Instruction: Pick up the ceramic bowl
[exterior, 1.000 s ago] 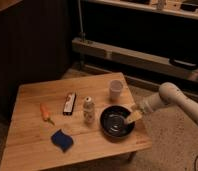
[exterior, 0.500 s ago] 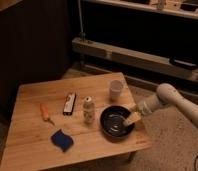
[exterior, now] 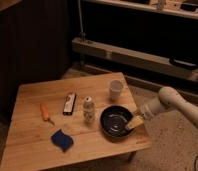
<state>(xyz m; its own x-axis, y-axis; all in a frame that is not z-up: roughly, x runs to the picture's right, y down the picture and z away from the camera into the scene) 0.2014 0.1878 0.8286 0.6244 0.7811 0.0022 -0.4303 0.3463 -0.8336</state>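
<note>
My open claw (exterior: 133,122) sits at the rim of the black bowl (exterior: 112,121), on the side away from the small bottle (exterior: 88,110), so the bowl lies just ahead

A white arm (exterior: 173,98) of smooth, rounded, tube-like segments, with a darker band near the wrist; at its tip, low and right of centre in the view, the gripper (exterior: 132,124) has pale tan fingers (exterior: 137,120)

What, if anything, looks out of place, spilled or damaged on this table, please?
Nothing stands out. The ceramic bowl, white cup and small bottle stand upright on the wooden table, nothing spilled. The open gripper is at the bowl's rim nearest the arm.
</note>
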